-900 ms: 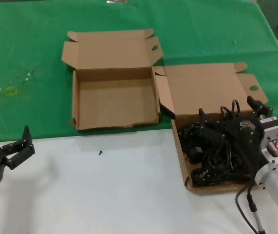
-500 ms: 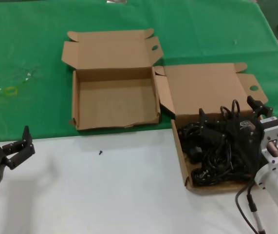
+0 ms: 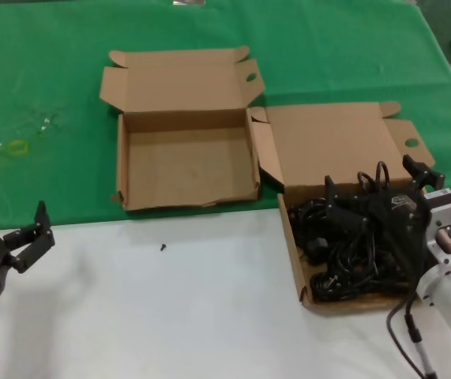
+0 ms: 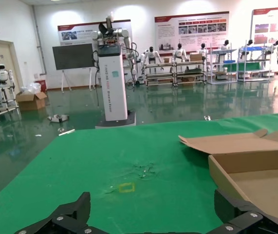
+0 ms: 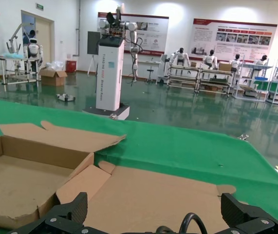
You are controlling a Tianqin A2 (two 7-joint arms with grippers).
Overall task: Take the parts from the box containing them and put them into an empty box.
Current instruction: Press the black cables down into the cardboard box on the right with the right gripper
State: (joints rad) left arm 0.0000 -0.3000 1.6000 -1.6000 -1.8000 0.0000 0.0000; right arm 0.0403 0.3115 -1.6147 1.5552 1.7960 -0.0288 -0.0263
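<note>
Change: almost none — the left gripper has closed a touch; the boxes have stayed put.
Full box: the box containing them lies just right of the empty box, lid folded back, one side flap splayed toward its twin.
Parts: black cables and plugs, tangled in a heap inside (single pieces hard to tell apart).
Empty box: bare brown floor, low uneven front wall.
Right gripper: fingers spread wide, down over the parts.
Left gripper: fingers apart, above the white surface — well left of the empty box.
</note>
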